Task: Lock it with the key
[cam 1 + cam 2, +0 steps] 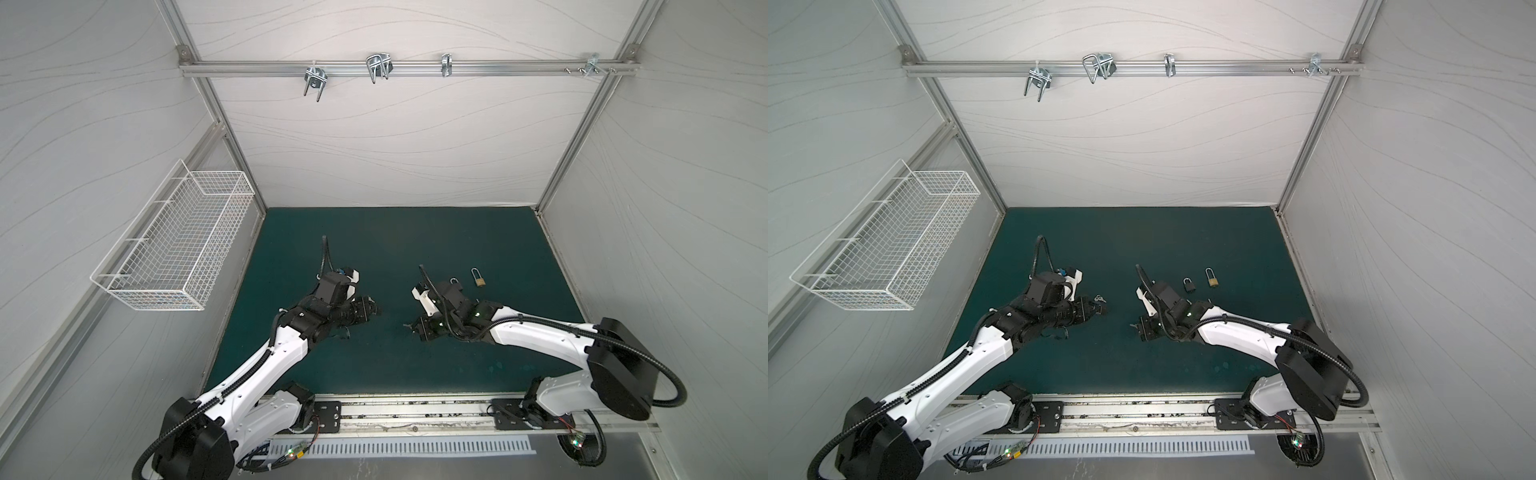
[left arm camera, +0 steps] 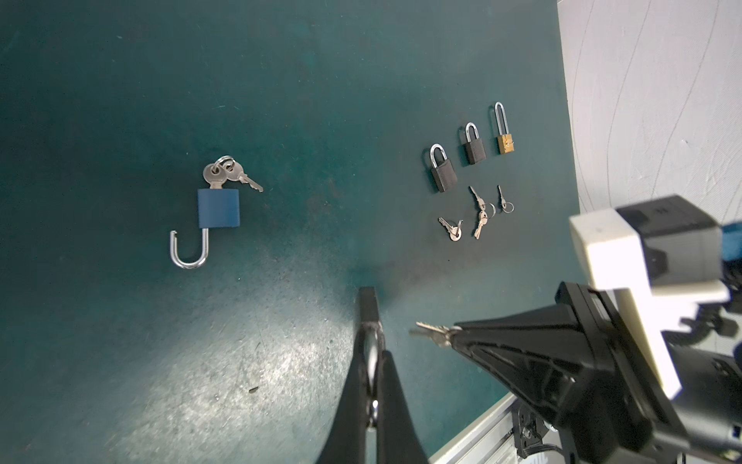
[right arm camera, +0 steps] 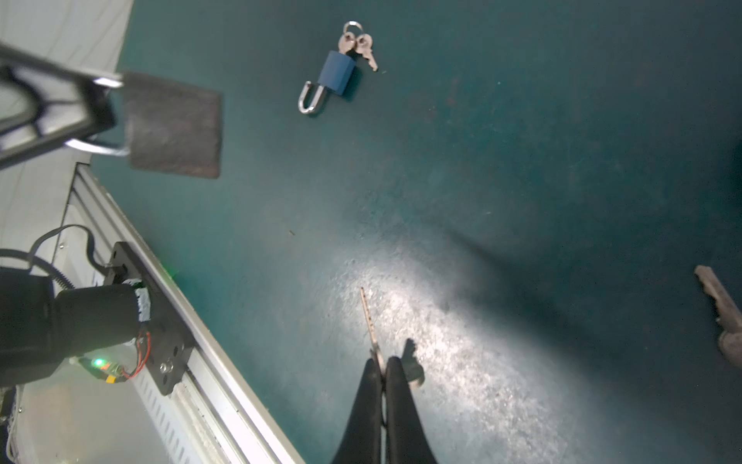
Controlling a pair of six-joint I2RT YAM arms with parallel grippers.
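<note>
left gripper (image 2: 374,353): clenched on the shackle of a black padlock (image 3: 172,128); the body sticks out past the fingertips, clear of the mat.
black padlock: both shackle legs reach the body in the right wrist view; can't read the keyway face.
right gripper (image 3: 383,369): clamped on the head of a key (image 3: 367,317), blade pointing out past the fingertips; a second key hangs just beside the fingers.
key vs padlock: in the left wrist view the blade tip points toward the padlock body; near but apart, not inserted.
arms: grippers face each other over the middle of the green mat (image 2: 120,100), with a gap between them in both top views.
blue padlock (image 2: 219,209): flat on the mat, shackle swung open, a ringed key in its keyway; well apart from both grippers.
row on right part of mat: dark padlock (image 2: 443,172), second dark padlock (image 2: 475,150), brass padlock (image 2: 505,144), all lying flat.
loose key sets (image 2: 451,229): three, just beside that row.
wire basket (image 1: 174,249): on the left wall.
</note>
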